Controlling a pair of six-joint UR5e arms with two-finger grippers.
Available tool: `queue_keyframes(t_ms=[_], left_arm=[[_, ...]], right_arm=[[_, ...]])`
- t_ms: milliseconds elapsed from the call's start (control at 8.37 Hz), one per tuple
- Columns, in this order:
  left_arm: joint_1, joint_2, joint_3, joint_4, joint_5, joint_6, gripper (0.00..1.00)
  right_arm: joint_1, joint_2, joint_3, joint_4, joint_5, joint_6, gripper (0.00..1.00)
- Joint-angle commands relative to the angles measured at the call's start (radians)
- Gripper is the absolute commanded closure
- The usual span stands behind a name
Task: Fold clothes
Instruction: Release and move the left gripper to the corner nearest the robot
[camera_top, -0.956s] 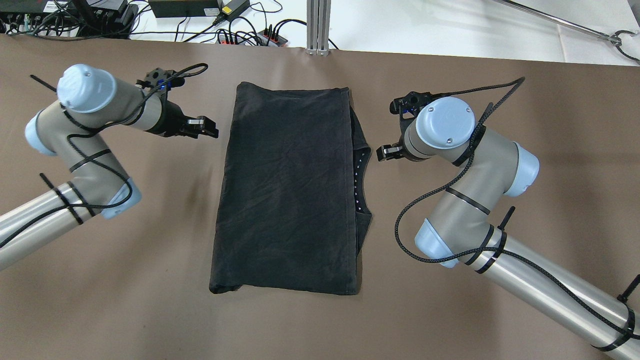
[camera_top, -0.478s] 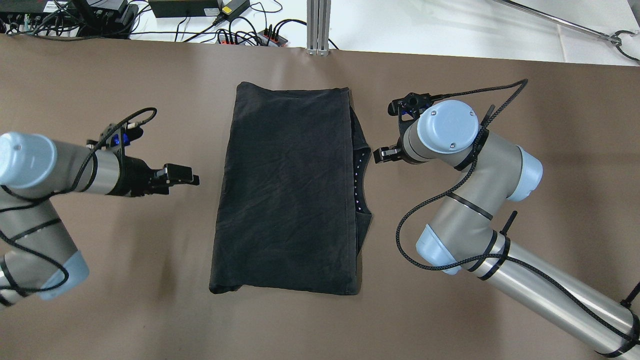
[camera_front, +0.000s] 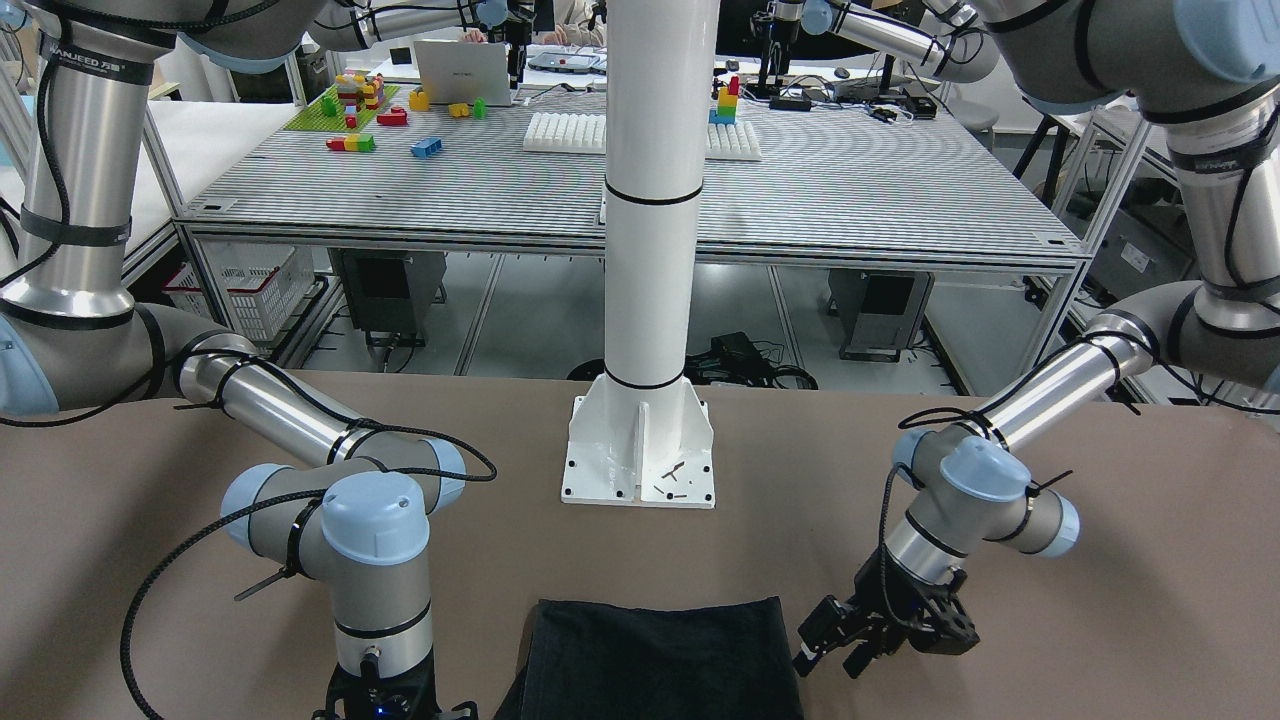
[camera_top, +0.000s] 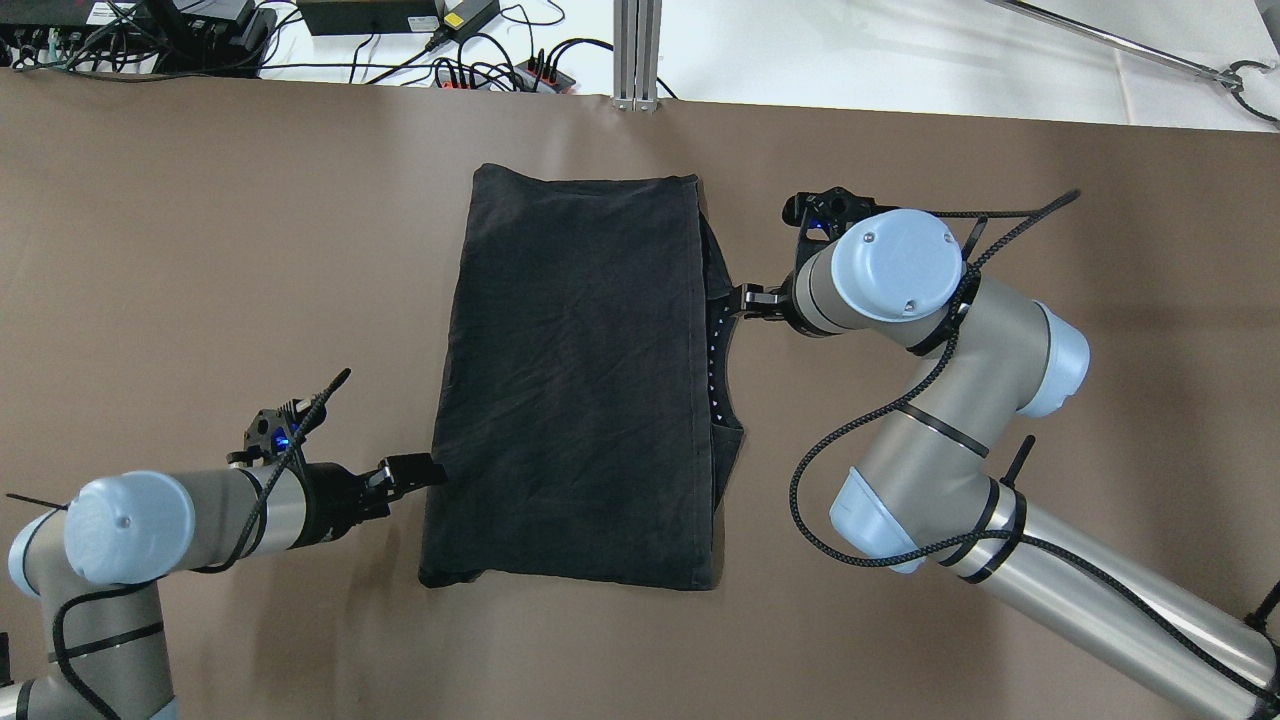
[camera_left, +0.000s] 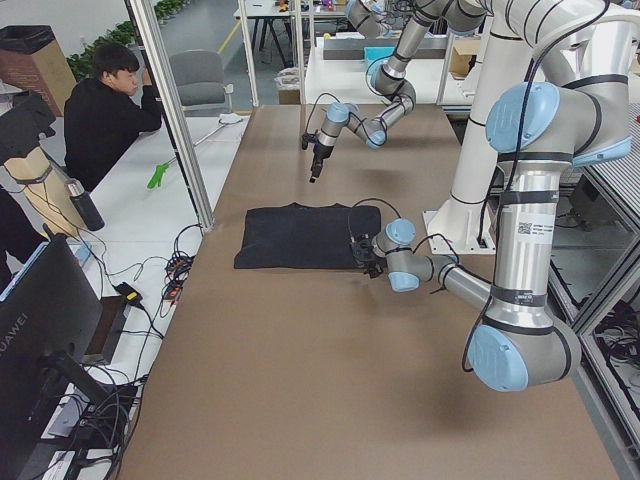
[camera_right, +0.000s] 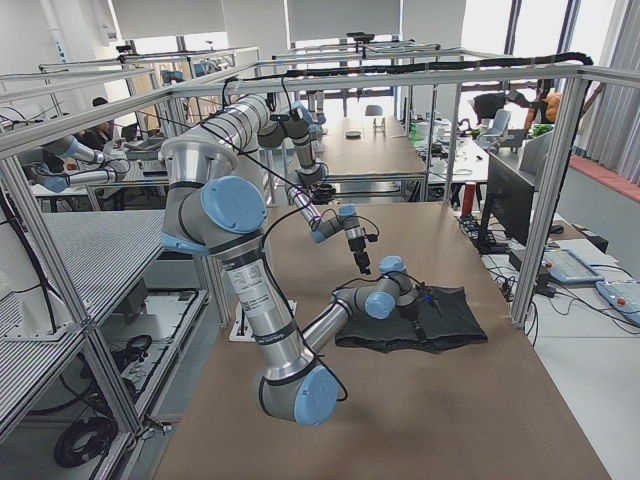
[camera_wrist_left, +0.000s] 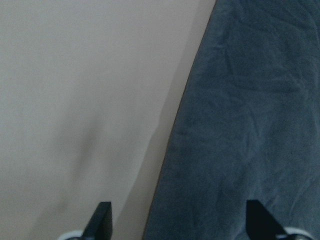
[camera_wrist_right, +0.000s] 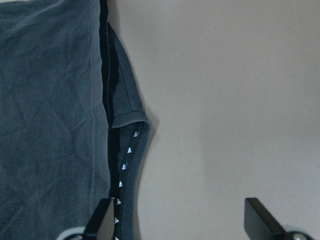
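Shows black garment (camera_top: 575, 380) folded flat in the middle of the brown surface (camera_top: 250, 250). Puts left end effector (camera_top: 428, 468) at its left edge, jaws wide apart astride that edge; right end effector (camera_top: 748, 298) by the collar side, likewise spread open.

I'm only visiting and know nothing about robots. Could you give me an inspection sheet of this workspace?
Surface: brown table, plain.
Job's things: black garment, folded, flat mid-table, collar showing at its right side.
Clutter: nothing seen.
Tools: left tool open, astride the garment's left edge; right tool open at the collar.
Cables: black cable looped along the right arm; power strip past the far edge.
Surroundings: seated person, other benches.
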Motion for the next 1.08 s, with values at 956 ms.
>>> queue_keyframes(t_ms=[956], left_arm=[[0.180, 0.005, -0.033, 0.006, 0.188, -0.219, 0.10]], right_arm=[[-0.024, -0.107, 0.112, 0.318, -0.023, 0.937, 0.10]])
